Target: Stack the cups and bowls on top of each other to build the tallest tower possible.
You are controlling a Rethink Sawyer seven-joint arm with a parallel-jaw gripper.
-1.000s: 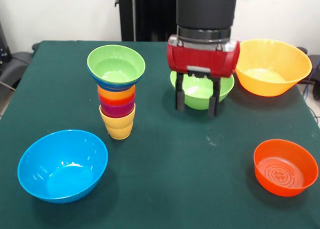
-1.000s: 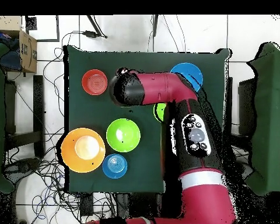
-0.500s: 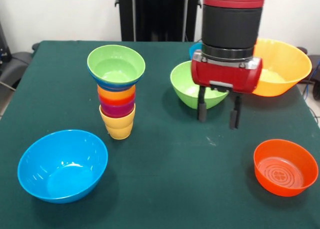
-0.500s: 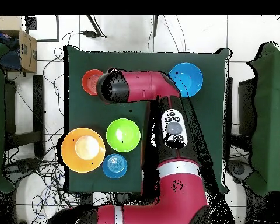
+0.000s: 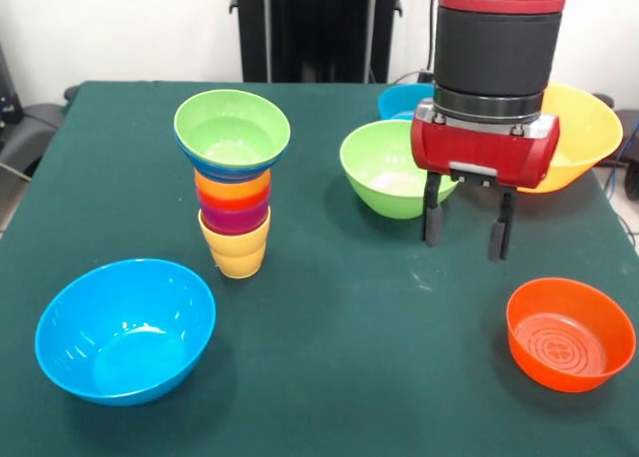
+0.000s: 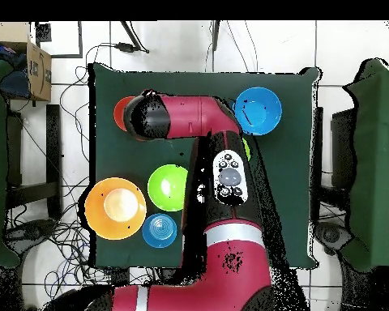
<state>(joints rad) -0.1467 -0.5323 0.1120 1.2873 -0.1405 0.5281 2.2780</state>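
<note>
Front view: tower [image 5: 234,183] stands partly built, four cups under two bowls. Gripper [image 5: 467,221], fingers spread and empty, hangs right of it, up and to the left of the loose orange-red bowl [image 5: 569,333].

White wall [image 5: 120,28] behind; tiled floor [image 6: 190,44] strewn with cables [image 6: 76,89].

Place: a robotics lab or test room, not a home.
Robot: a red and black arm [image 6: 230,202] stands at a table covered in dark green cloth [image 5: 349,327].
Floor: pale tiles, with loose black cables [image 6: 72,97] trailing around the table.
Surroundings: a plain white wall [image 5: 120,23], a black stand [image 5: 300,28] behind the table, and a cardboard box [image 6: 37,69] on the floor.
Props: bright plastic bowls [image 5: 125,329] set out on the cloth.
</note>
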